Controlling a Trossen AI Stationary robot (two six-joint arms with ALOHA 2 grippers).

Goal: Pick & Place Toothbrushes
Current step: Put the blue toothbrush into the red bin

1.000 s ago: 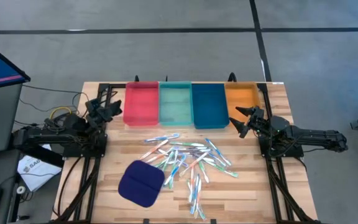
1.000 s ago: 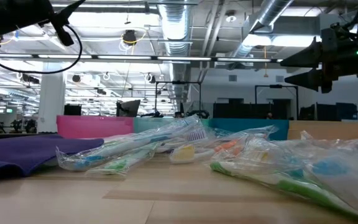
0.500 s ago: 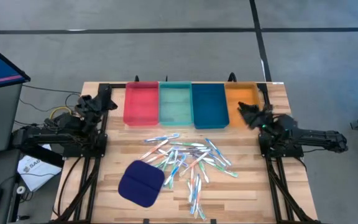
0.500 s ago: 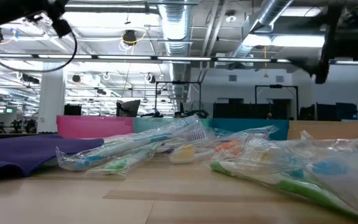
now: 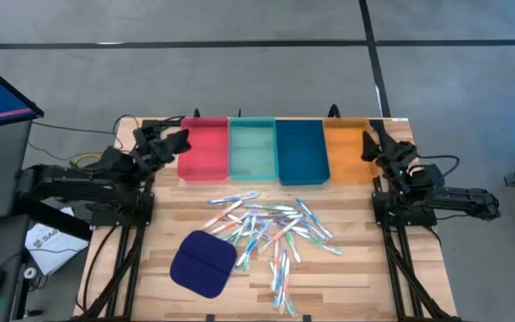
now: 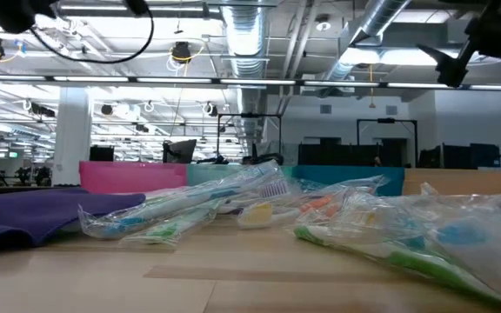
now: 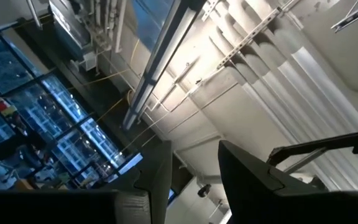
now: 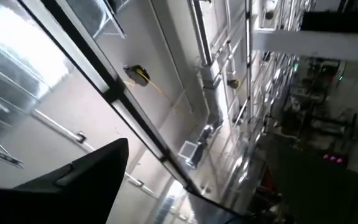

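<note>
The toothbrushes [image 5: 271, 231] lie in a loose heap mid-table, near side of the four trays, with the dark blue cloth pad [image 5: 203, 262] just to their left. Bare wood runs between the heap and the trays. The left gripper [image 5: 175, 143] hangs raised by the red tray's [image 5: 203, 150] left edge, fingers partly parted, holding nothing. The right gripper [image 5: 370, 146] sits raised at the orange tray's [image 5: 347, 152] right edge, fingers spread wide, empty. Both wrist views point at the ceiling. In the low view, wrappers blur the nearest brushes.

Toothbrushes [image 5: 271, 234] open from above; trays [image 5: 275, 150] behind, pad [image 5: 203, 261] beside.
</note>
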